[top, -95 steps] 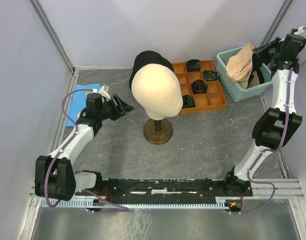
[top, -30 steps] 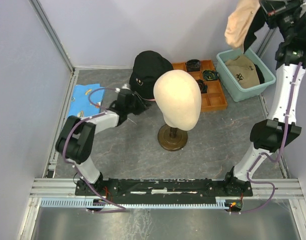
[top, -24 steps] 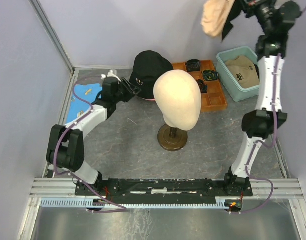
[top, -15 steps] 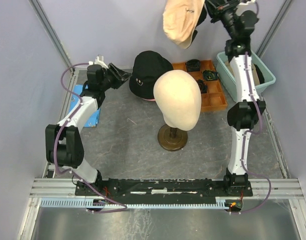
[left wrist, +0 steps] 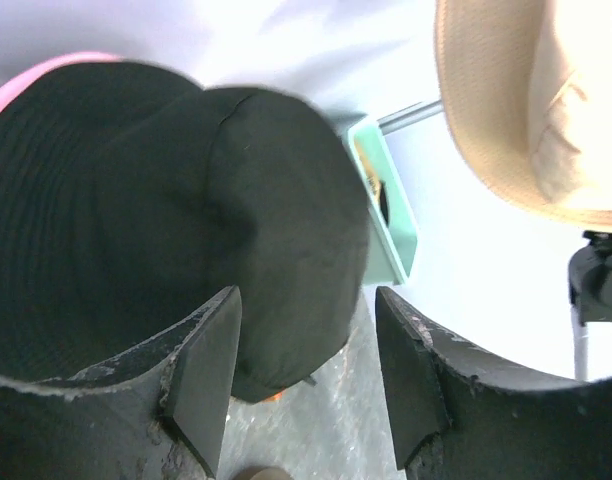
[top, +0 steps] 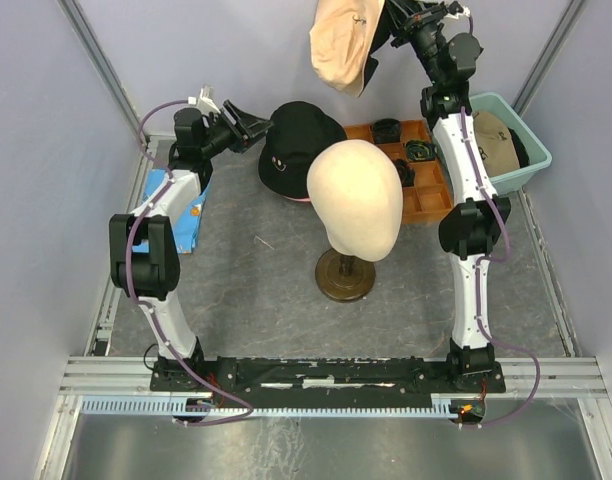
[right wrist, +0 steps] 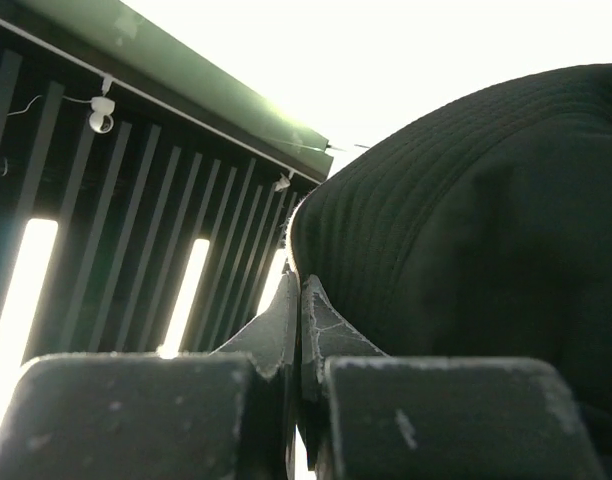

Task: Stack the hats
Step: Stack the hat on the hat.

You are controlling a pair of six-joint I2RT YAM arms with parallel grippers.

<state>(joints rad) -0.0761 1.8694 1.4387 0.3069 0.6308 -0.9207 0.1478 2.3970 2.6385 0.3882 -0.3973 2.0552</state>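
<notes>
A black hat (top: pixel 301 150) lies at the back of the table on a pink hat whose rim (top: pixel 298 199) peeks out beneath it. My left gripper (top: pixel 254 128) is open just left of the black hat; in the left wrist view (left wrist: pixel 306 300) the hat's edge (left wrist: pixel 166 220) lies between and beyond the fingers, with the pink rim (left wrist: pixel 46 75) above. My right gripper (top: pixel 391 22) is raised high and shut on the brim of the beige hat (top: pixel 341 45), which hangs above the black hat. The right wrist view (right wrist: pixel 300 285) shows the dark underside (right wrist: pixel 466 200). A tan cap (top: pixel 496 135) lies in the teal tub (top: pixel 521 165).
The cream mannequin head (top: pixel 354 205) on its brown stand (top: pixel 344 275) stands mid-table, right of the black hat. An orange compartment tray (top: pixel 426 205) with small dark parts sits between the head and the tub. A blue pad (top: pixel 186 205) lies at the left wall.
My right arm has lifted the beige hat out of the tub and swung it left, high over the back of the table. My left gripper has moved back to the black hat.
</notes>
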